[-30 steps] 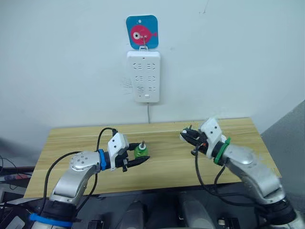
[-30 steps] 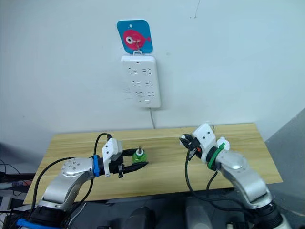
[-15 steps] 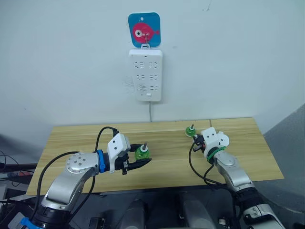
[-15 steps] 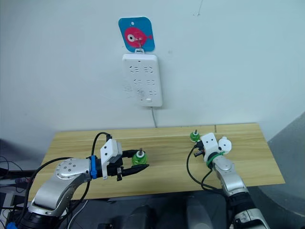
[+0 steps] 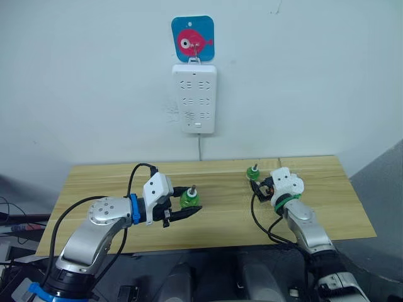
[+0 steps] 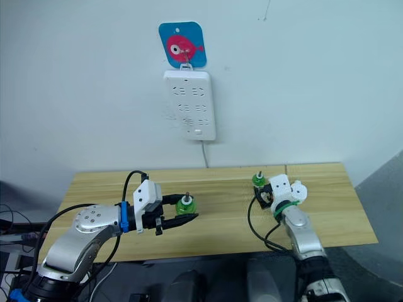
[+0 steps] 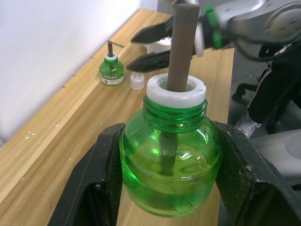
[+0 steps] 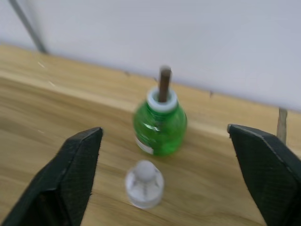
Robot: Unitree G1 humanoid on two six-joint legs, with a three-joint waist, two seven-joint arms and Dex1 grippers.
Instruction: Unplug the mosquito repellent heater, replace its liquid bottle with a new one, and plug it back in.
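Right arm has drawn back toward the robot since a second ago, uncovering a second green bottle that its right pincer (image 8: 163, 132) had hidden; the left arm has kept its grasp. Behind everything stands a plain pale wall (image 5: 315, 75), and against it a light wooden worktop (image 5: 113, 179) runs across both head views. High on the wall, well beyond both pincers, hangs a long white power strip (image 5: 194, 97) under a blue sticker with a red fish (image 5: 192, 39); its grey cord (image 5: 199, 146) drops behind the far edge of the worktop and is lost from sight there. The left pincer (image 5: 189, 202) pinches a green liquid bottle (image 7: 169, 165) by its belly, one black finger on each side, holding it upright; the bottle is uncapped, a brown wick (image 7: 183, 47) stands out of its white collar, and green liquid shows through its wall, with its base fully visible in the left wrist view. The right pincer is spread wide and holds nothing; in the head views it is small and partly masked by the white housing on its wrist. Just ahead of it, between its two fingers in the right wrist view, the second green bottle (image 8: 160, 127) stands upright on the worktop near the wall, also uncapped with a wick up; its pale label is too blurred to read. Nearer that pincer, just beside the bottle but apart from it, sits a small whitish cap (image 8: 144, 183).
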